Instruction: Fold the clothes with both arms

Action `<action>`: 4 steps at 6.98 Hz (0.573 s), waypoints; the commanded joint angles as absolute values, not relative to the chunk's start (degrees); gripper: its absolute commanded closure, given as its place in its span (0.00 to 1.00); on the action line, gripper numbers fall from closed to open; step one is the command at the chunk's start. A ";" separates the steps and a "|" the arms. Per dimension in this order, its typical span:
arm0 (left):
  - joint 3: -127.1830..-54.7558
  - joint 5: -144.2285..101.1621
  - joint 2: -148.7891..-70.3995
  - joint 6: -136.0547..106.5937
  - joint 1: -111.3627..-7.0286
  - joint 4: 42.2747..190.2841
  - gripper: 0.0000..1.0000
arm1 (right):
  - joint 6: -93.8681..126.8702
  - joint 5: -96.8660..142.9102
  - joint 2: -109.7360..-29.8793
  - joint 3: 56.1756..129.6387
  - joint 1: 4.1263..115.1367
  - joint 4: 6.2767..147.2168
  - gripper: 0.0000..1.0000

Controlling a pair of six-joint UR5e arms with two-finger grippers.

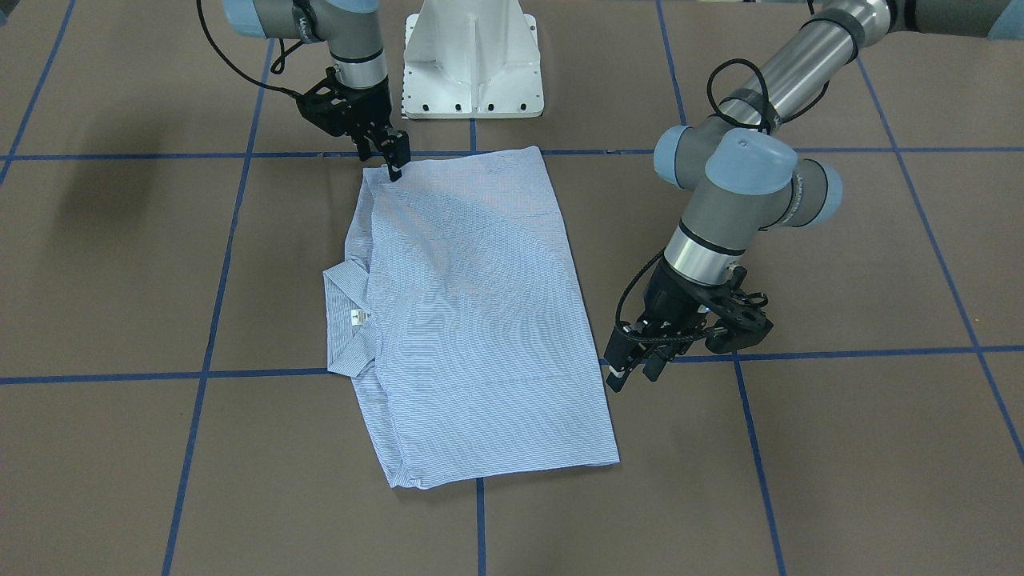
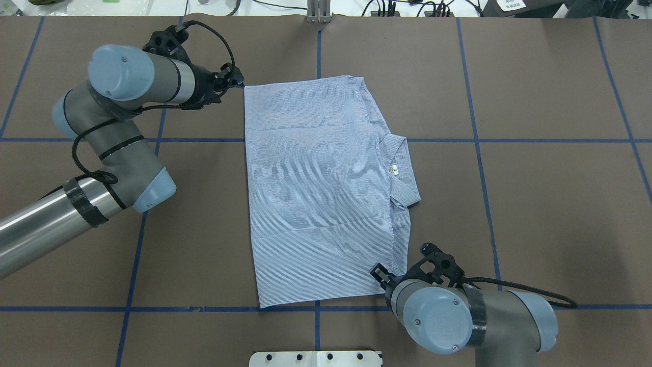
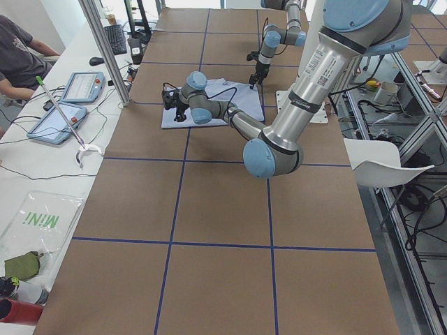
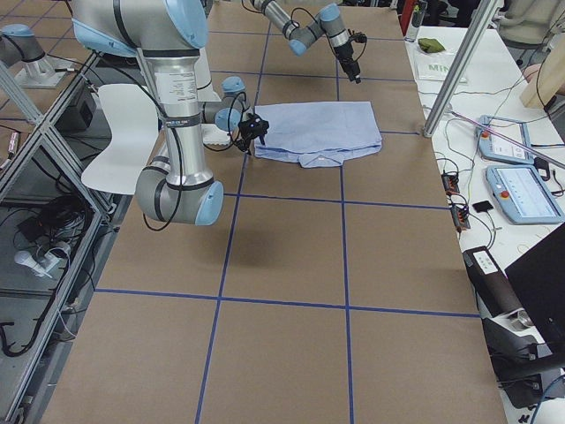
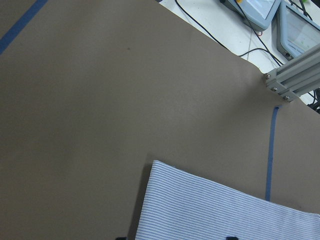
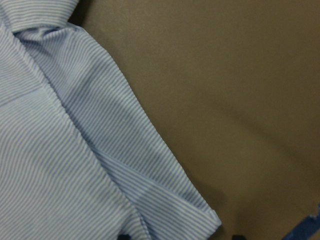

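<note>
Blue-and-white striped shirt [image 1: 480,320]: folded into a rough oblong, lying flat on the middle of the table, just in front of the pedestal.
Collar [image 1: 346,320]: sticks out from the shirt's long edge on the robot's right, with the small white neck label [image 1: 359,315] facing up.
Table [image 1: 800,448]: brown surface, divided into squares by blue tape lines [image 1: 200,376].
Left gripper [image 1: 632,381]: beside the shirt's far corner on the robot's left, on the side away from the collar. Jaws spread. In the left wrist view the cloth corner lies between the two tips. They do not touch the fabric.
Right gripper [image 1: 382,166]: pointing down at the shirt's corner nearest the robot, on the collar side. Jaws spread, nothing pinched. In the right wrist view the folded corner sits between the tips.
Arms: the left one reaches in long and low from its side of the table, while the right one is bent close to the pedestal.
White pedestal base [image 1: 472,64]: at the table's edge, between the two arms.
Clear bag [image 3: 38,223]: lies on the white side bench and has green lettering. What is in it cannot be told.
Side bench: two tablet-like consoles [image 3: 82,85] with cables.
Person [image 3: 17,52]: sits beside the bench.
</note>
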State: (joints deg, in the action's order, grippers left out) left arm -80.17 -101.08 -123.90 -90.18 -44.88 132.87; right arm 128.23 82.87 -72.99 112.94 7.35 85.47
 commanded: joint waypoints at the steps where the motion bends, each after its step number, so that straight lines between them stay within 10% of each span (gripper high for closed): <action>1: -80.24 -101.07 -123.84 -90.18 -44.83 132.89 0.28 | 128.23 82.97 -72.95 113.03 7.64 85.52 1.00; 4: -80.24 -101.07 -123.66 -90.18 -44.91 132.80 0.28 | 127.97 83.58 -72.95 114.42 8.26 85.60 1.00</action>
State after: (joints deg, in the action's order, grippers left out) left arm -80.24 -101.08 -123.72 -90.17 -44.88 132.85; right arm 128.00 83.32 -73.07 113.57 7.87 85.54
